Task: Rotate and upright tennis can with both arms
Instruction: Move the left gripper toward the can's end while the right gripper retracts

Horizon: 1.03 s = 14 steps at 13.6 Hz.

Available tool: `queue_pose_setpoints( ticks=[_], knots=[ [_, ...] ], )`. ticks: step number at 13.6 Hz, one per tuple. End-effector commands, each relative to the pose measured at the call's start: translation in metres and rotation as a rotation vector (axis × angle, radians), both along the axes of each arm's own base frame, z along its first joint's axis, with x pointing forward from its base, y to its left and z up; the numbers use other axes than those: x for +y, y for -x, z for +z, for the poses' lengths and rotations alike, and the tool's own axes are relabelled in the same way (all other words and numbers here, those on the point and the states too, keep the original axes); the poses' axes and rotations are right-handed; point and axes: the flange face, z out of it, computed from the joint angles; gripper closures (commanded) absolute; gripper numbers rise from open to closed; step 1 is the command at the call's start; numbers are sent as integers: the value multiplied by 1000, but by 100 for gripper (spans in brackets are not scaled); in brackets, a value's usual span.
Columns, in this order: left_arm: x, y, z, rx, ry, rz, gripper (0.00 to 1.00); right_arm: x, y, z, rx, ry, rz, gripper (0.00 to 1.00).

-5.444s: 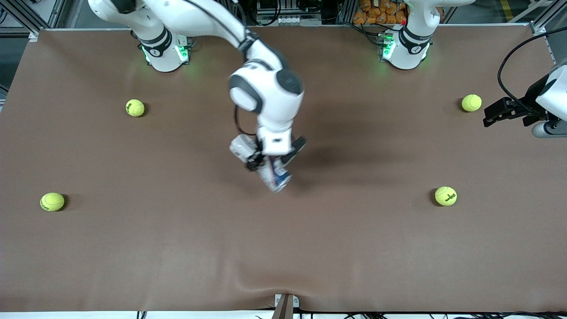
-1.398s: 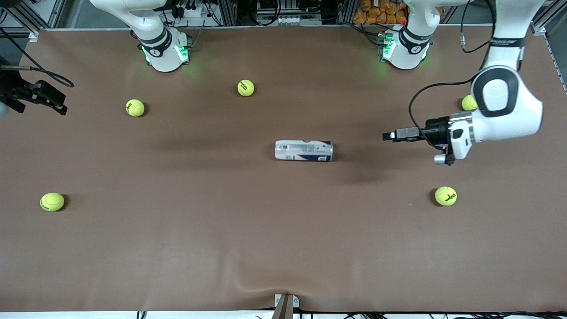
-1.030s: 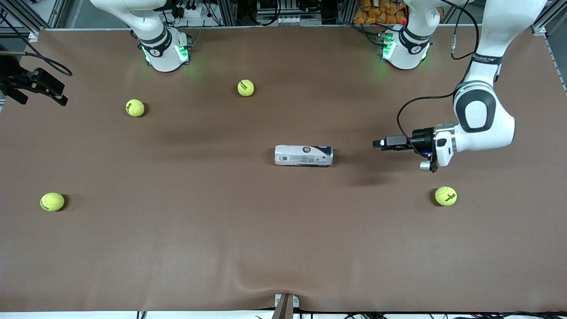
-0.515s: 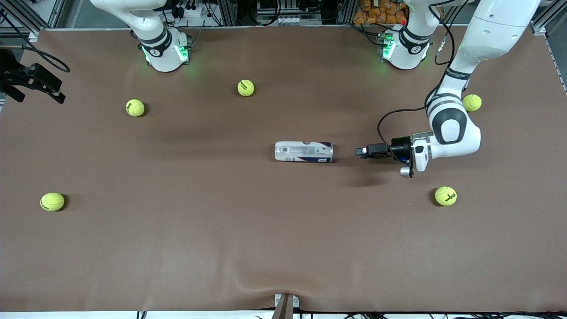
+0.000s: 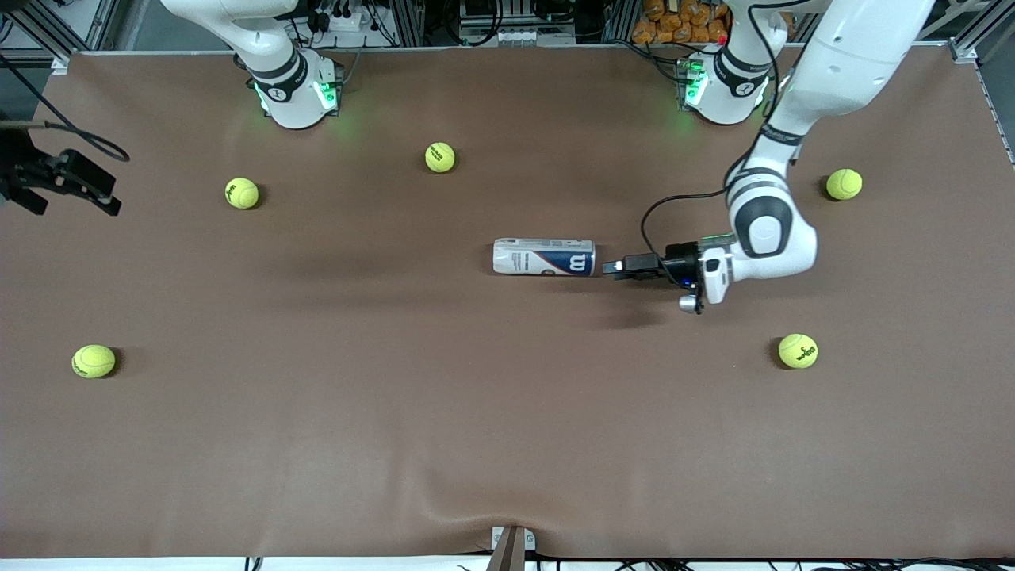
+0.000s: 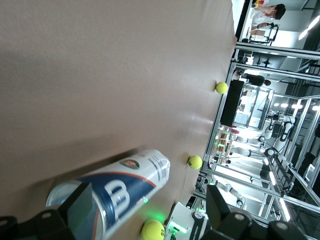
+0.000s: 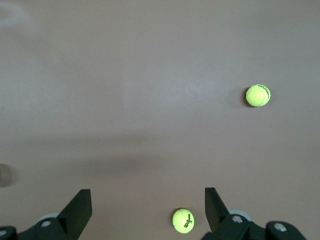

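Observation:
The tennis can [image 5: 544,258] lies on its side in the middle of the brown table, its navy "W" end toward the left arm's end. My left gripper [image 5: 610,268] is low at that navy end, open, fingertips just short of the rim. In the left wrist view the can [image 6: 120,187] lies close to one finger [image 6: 80,210], and the left gripper [image 6: 150,212] holds nothing. My right gripper [image 5: 75,178] waits over the table edge at the right arm's end. In the right wrist view it [image 7: 147,207] is open and empty.
Several yellow-green tennis balls lie around: one [image 5: 440,157] near the right arm's base, one [image 5: 242,193], one [image 5: 93,361], one [image 5: 844,184] and one [image 5: 798,350] near the left arm. The right wrist view shows two balls [image 7: 257,95] [image 7: 183,220].
The right gripper let go of the can and drew back to the table edge. The left gripper has moved low toward the can's navy end. The can has rolled slightly.

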Motion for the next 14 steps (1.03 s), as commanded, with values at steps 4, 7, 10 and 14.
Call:
queue_pose_setpoints(
  ticks=[4,7,10,14],
  knots=[
    [-4,4,-8,-12,-2,14,0,-4,1,2,51,-17,23,0],
    [-5,10,-12,-2,-5,7,0,-3,3,1,58,-19,25,0],
    [-17,22,-20,17,2,-20,0,-5,6,4,62,-20,22,0],
    [-19,29,-24,34,-1,-25,0,-7,5,1,65,-20,17,0]
  ],
)
